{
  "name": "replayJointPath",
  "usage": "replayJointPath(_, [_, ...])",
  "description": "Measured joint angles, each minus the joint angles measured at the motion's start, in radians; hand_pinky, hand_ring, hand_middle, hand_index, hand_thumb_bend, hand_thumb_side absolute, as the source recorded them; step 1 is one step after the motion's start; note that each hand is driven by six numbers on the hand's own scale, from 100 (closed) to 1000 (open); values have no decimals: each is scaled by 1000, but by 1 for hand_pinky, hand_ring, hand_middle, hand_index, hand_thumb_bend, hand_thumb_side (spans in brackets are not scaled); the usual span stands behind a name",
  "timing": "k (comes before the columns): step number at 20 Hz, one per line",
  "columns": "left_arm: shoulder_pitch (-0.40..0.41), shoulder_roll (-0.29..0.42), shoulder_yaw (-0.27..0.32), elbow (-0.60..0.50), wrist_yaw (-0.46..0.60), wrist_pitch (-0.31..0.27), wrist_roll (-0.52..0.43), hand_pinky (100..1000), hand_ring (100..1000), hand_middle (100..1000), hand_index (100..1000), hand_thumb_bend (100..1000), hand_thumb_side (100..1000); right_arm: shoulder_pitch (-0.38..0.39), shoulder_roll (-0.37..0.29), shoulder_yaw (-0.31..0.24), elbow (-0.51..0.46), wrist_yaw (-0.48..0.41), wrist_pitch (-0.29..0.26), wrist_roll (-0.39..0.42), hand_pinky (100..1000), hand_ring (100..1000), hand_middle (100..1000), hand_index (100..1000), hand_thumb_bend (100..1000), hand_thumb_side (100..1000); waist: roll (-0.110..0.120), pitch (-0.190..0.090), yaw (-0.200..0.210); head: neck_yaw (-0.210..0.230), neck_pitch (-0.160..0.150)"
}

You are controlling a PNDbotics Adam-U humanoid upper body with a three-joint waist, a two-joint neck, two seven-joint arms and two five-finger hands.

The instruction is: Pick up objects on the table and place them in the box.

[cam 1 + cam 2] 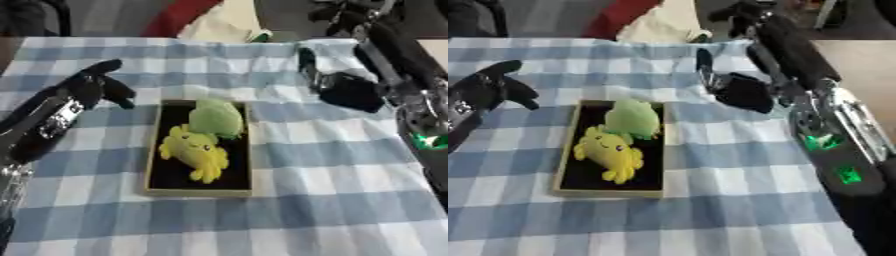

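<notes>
Both released, the left hand [98, 86] and right hand [337, 87] are hovering beside the box [154, 165], which is holding two soft, light plush toys: yellow toy [197, 150] and green toy [215, 118], best gripped around the body.

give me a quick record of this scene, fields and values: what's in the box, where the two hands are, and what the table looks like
box: shallow, dark inside, pale rim, at the table's middle
in the box: yellow plush toy at the near end, green plush toy at the far end, touching
left hand: left of the box, holding nothing, fingers relaxed
right hand: beyond the box's far right corner, holding nothing
table: blue and white checked cloth
</notes>
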Motion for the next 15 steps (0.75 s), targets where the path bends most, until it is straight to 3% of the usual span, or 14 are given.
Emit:
replayJointPath(5, [6,-7,4,-12,25,-3,19,1000,713,702,995,110,904,64,30,-59,-9,-73,-15,-74,816,657,750,840,100,704,-2,1,5,12,6])
replayJointPath(10, [24,-24,7,-20,62,4,39,1000,709,698,998,118,911,154,94,-100,-10,-149,-47,-149,814,648,744,837,100,722,-7,1,12,28,47])
replayJointPath(15, [34,-32,8,-23,73,12,47,1000,710,691,999,123,907,203,122,-107,-10,-226,-71,-226,813,643,741,835,100,728,-8,1,13,29,74])
